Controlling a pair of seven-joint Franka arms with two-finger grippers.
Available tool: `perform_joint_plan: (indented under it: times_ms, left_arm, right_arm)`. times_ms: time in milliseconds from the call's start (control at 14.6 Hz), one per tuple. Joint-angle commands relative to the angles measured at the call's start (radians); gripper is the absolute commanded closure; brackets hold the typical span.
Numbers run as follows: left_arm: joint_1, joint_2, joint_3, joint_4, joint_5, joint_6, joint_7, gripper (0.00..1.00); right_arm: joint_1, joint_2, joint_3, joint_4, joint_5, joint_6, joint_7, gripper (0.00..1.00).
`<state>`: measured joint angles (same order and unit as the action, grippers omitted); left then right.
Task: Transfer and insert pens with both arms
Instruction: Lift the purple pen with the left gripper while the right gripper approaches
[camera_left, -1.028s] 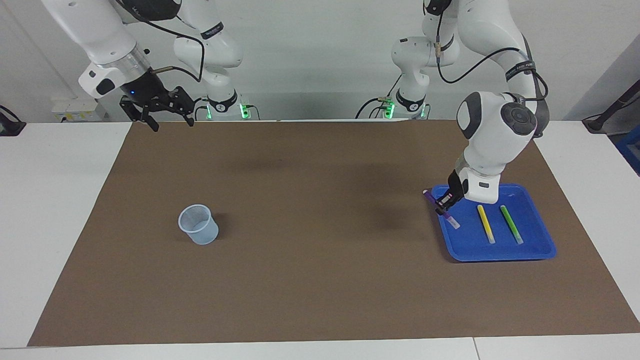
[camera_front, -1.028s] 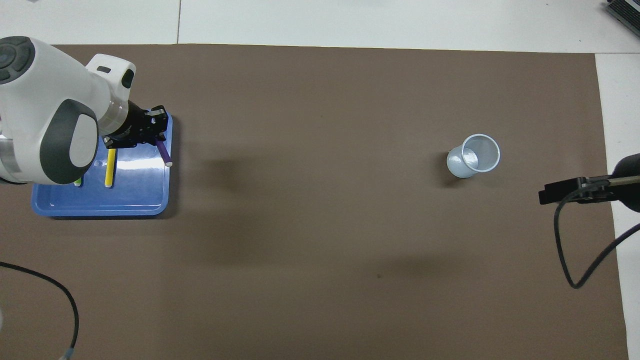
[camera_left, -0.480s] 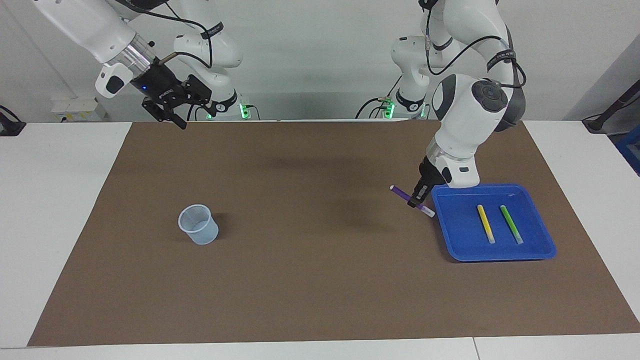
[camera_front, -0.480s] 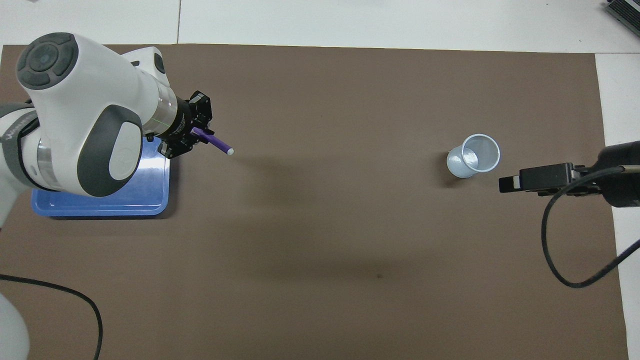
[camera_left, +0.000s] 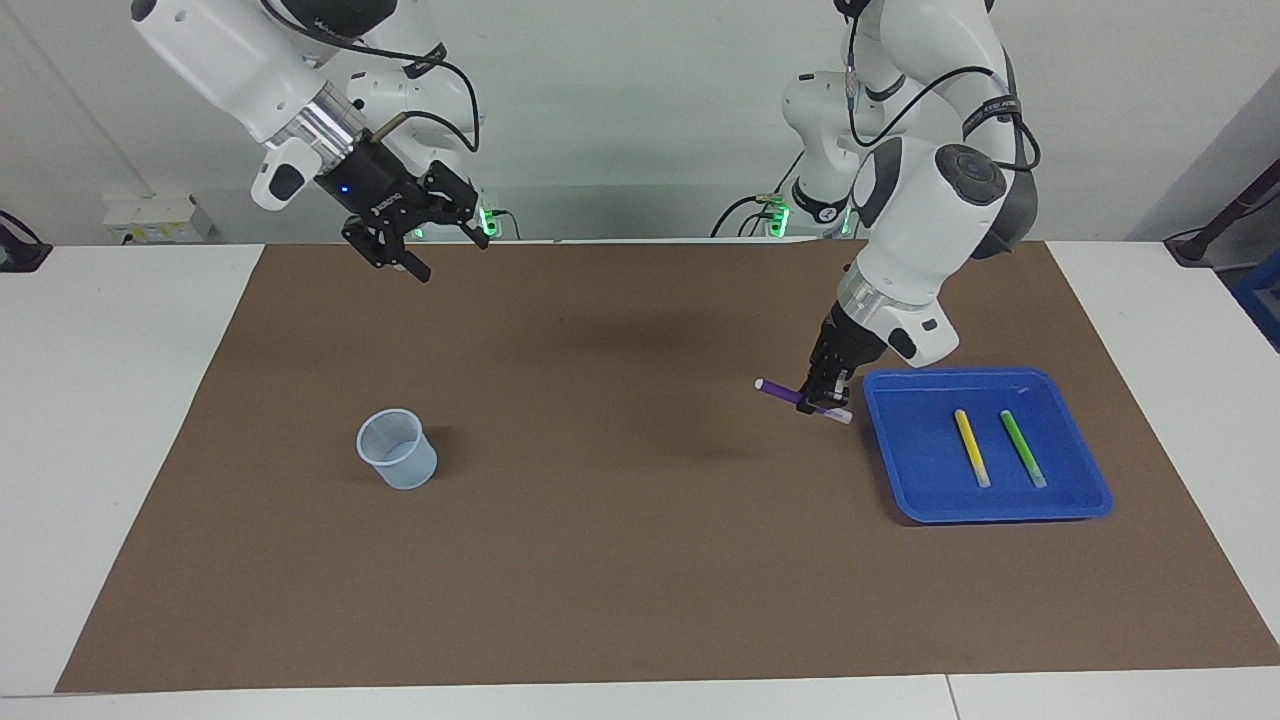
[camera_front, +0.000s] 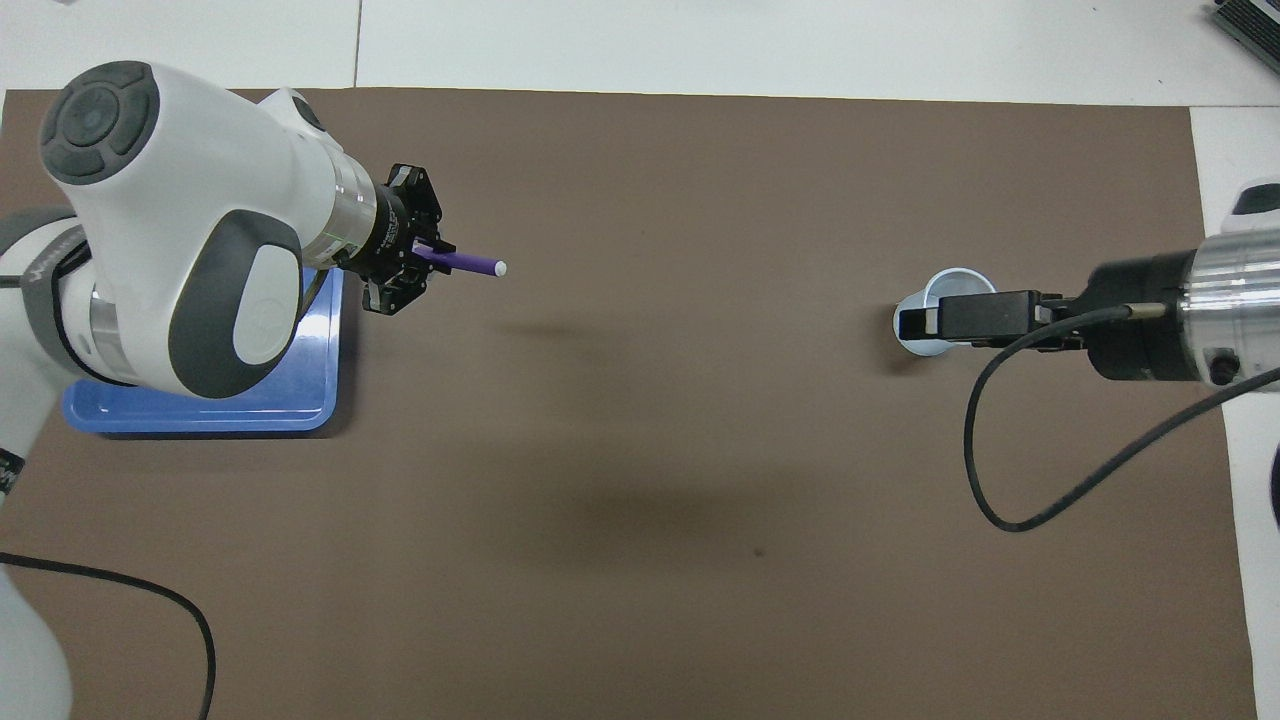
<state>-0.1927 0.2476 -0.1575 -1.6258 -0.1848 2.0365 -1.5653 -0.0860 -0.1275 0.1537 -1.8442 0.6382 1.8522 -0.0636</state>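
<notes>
A white surface (camera_left: 120, 420) carries a wide brown mat (camera_left: 620, 560), with a plain pale wall at the robots' end. Take the blue tray (camera_left: 1080, 505) at the left arm's end of the mat as the landmark.

The left end effector (camera_left: 822, 398) is raised over the mat just beside the tray, off the edge that faces the right arm's end. Its fingertips are pressed together on the purple pen (camera_left: 790, 394), pinching it near the middle, so the pen lies roughly level in the air with its white tip pointing away from the tray toward the middle of the mat. The yellow pen (camera_left: 970, 447) and the green pen (camera_left: 1023, 448) lie side by side in the tray, not touching each other, untouched.

Well apart from the tray, toward the right arm's end, a pale translucent cup (camera_left: 397, 449) stands upright on the mat with nothing visible inside it. The right end effector (camera_left: 445, 250) is raised in the air over the mat near the cup, far from the tray, its fingers spread wide and holding nothing.

As a judgement, the task is at an early stage: one pen is lifted clear of the tray. No handover between the arms has happened, no pen is in the cup, and two pens remain to be fetched.
</notes>
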Motion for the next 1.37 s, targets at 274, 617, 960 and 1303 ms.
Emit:
perform_joint_plan:
  times_ms: [274,617,960,1303]
  left_arm:
    - [-0.047,-0.013,0.001,-0.002,-0.025,0.020,-0.270,1.00]
    - [-0.144,-0.016,0.001,-0.013,-0.027,0.071,-0.400,1.00]
    - [-0.300,-0.011,0.001,-0.035,-0.025,0.240,-0.461,1.00]
    - [-0.349,-0.014,0.003,-0.052,-0.024,0.292,-0.460,1.00]
  right_arm:
    - [0.052,0.130,0.001,-0.012,0.146,0.172,-0.173,0.00]
    - [0.089,0.238,0.007,0.009,0.235,0.297,-0.282,0.00]
    - [0.169,0.287,0.010,0.016,0.305,0.406,-0.298,0.00]
    - [0.095,0.272,0.009,0.036,0.307,0.245,-0.305,0.00]
